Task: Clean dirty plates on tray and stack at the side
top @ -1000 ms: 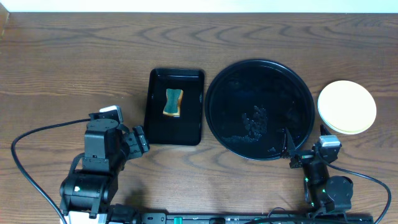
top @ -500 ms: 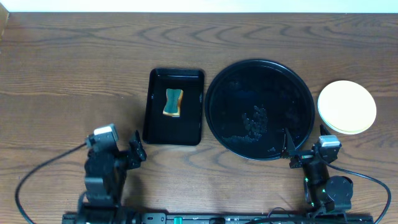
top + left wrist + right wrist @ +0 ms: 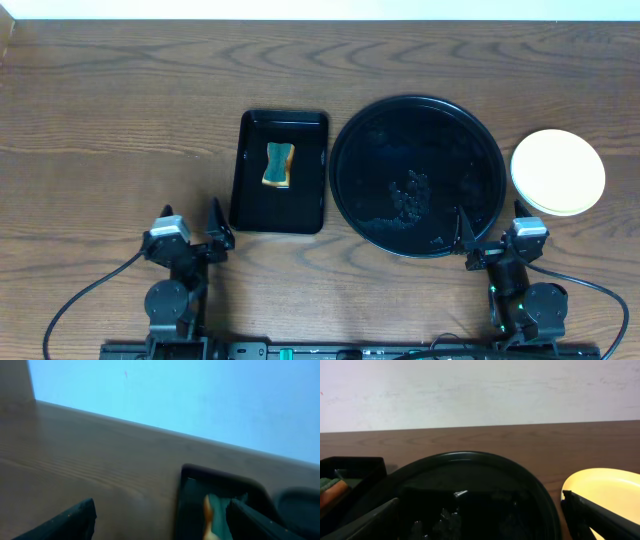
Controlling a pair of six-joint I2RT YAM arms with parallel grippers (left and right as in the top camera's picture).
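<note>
Nearest the camera, at the front edge of the dark brown wooden table (image 3: pixel 100 120), the two arms sit folded low, both pointing away towards the trays. The left gripper (image 3: pixel 161 507) has its two black fingers (image 3: pixel 75 520) spread wide with nothing between them. Its wrist view frames bare wood and the far end of the small black rectangular tray (image 3: pixel 305 215). The right gripper (image 3: pixel 481 499) is likewise spread wide and empty. Its tips lie close to the near rim of the large round glossy black tray (image 3: pixel 360 140), though whether they touch it cannot be told.

Past the left arm, the rectangular tray holds a teal-and-orange sponge (image 3: pixel 278 165) lying near its middle. The round tray sits just beside it on the right, and whether the two rims meet cannot be told. Glistening specks and streaks mark the round tray's surface around its middle and near side.

To the right of the round tray, just beside its rim and directly on the table, a pale yellow round plate (image 3: pixel 558 170) tops a stack. A thin rim shows under its near edge, and how many plates lie beneath cannot be told. Beyond the table's far edge stands a pale wall (image 3: pixel 480 390).
</note>
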